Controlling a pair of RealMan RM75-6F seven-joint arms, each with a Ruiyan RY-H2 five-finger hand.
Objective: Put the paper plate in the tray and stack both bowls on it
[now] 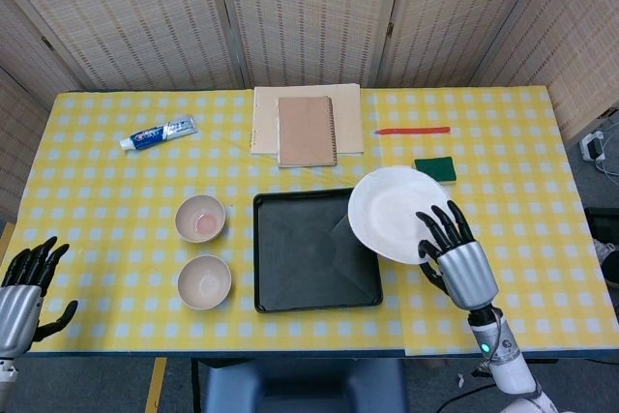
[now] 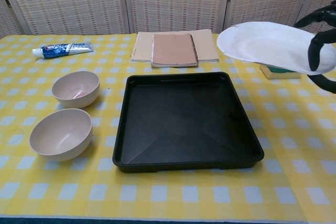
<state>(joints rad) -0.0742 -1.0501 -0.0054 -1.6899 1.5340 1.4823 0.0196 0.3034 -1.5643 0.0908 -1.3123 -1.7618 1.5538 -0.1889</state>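
My right hand [image 1: 455, 260] [image 2: 321, 40] holds the white paper plate [image 1: 392, 212] [image 2: 265, 44] by its right rim, lifted well off the table and hanging over the right edge of the black tray [image 1: 305, 256] [image 2: 184, 121]. The tray holds nothing. Two beige bowls stand left of the tray: the far bowl [image 1: 200, 218] [image 2: 76, 88] with a pink stain inside, and the near bowl [image 1: 204, 281] [image 2: 61, 133]. My left hand [image 1: 24, 289] hovers at the table's front left corner, fingers spread, holding nothing.
A notebook [image 1: 307, 130] on a paper pad lies behind the tray. A toothpaste tube [image 1: 158, 132] sits at the back left. A red pen [image 1: 413, 131] and a green sponge [image 1: 440, 168], partly hidden by the plate, are at the back right.
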